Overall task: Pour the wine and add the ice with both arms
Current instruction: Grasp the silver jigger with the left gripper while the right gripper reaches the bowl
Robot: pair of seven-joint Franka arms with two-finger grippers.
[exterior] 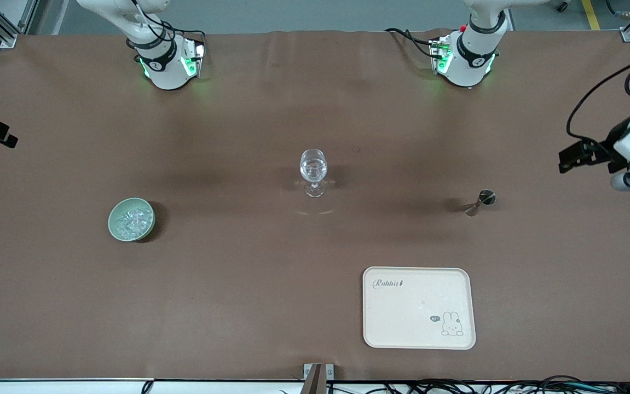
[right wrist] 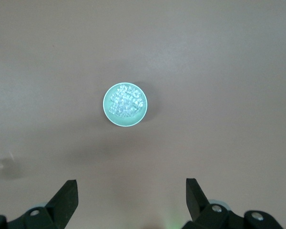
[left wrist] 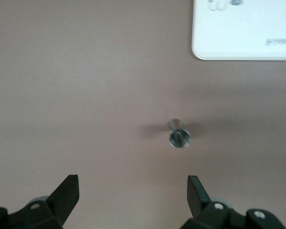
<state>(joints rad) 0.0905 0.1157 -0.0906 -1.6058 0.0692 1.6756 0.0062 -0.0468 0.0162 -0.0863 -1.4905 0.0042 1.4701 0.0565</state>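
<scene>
On brown table cloth [exterior: 238,306], small clear ice chunks [exterior: 130,220] are sitting in pale green bowl [exterior: 113,224] toward right arm's end. Left gripper [left wrist: 132,193] is hanging spread over small metal jigger [left wrist: 179,137]; right gripper [right wrist: 131,195], also spread, is hovering near the bowl, both arms mostly cut off in front view.

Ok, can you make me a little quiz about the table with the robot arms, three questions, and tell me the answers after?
1. True or false: the ice lies in the green bowl.
2. Which thing is nearest the front camera? A) wine glass B) tray C) metal jigger
3. Fill in: the left gripper hangs over the table with its fingers ____, and so does the right gripper.

Key:
1. True.
2. B, the tray.
3. Open; neither holds anything.
</scene>
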